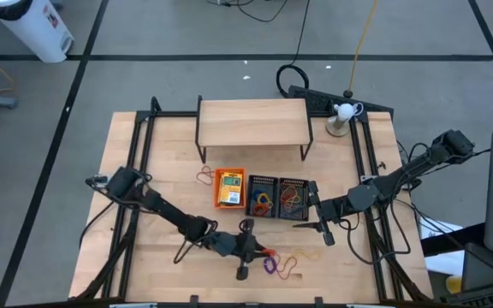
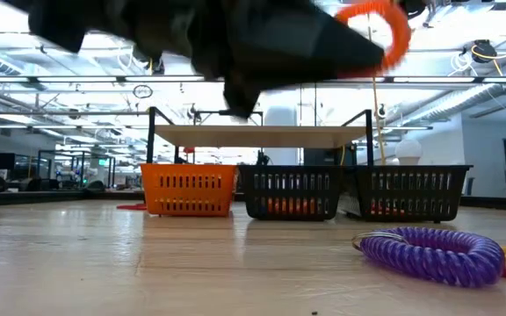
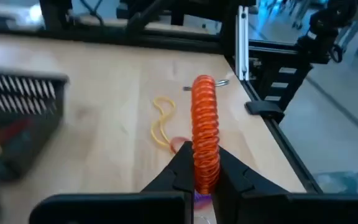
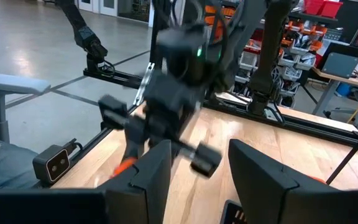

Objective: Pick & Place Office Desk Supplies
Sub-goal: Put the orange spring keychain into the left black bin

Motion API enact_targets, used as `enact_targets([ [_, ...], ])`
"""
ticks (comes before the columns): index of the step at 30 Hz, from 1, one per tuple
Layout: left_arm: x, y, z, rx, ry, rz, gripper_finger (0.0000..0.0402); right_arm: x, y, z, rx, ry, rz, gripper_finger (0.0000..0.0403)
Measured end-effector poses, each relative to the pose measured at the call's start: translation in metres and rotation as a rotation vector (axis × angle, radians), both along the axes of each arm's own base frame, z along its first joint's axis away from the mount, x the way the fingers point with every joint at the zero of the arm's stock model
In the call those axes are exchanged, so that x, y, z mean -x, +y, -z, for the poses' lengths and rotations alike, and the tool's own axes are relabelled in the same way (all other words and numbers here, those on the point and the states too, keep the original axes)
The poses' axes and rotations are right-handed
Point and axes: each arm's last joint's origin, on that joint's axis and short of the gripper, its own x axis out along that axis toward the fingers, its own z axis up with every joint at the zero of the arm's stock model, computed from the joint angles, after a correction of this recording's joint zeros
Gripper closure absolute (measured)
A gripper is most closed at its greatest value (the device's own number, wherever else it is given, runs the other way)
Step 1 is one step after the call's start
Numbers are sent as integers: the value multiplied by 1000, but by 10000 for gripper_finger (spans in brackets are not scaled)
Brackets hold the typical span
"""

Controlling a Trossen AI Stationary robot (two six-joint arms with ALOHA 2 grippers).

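My left gripper (image 1: 258, 250) hovers above the table's near middle, shut on an orange coiled loop (image 3: 204, 121). In the low view the loop (image 2: 385, 32) is high off the wood. Under it lie a purple coiled loop (image 2: 432, 252) and thin yellow bands (image 3: 162, 121), flat on the table. An orange tray (image 1: 229, 188) and two black mesh trays (image 1: 261, 197) (image 1: 294, 197) stand in a row at mid-table. My right gripper (image 1: 305, 224) waits open near the right black tray, holding nothing. My left gripper pinches the orange coiled loop's lower part (image 3: 206, 177) between its two fingers. The fingers come nearly level from the table's left side. The loop stands upright out of the fingers, lifted clear of the table.
A wooden shelf riser (image 1: 252, 122) stands behind the trays. A thin red band (image 1: 204, 176) lies left of the orange tray. Black frame rails (image 1: 375, 162) run along both table sides, and a white lamp (image 1: 342, 115) sits at the far right.
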Motion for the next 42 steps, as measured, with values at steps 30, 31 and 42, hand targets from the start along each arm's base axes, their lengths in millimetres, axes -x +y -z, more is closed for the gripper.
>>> enact_targets([
  [30,2,136,-62,-519,252,-255,371,0,0,1,3,6,1,252],
  [31,2,136,-62,-513,253,-245,370,0,0,1,3,6,0,252],
  [42,3,138,-59,-502,283,-209,365,0,0,1,5,6,1,252],
])
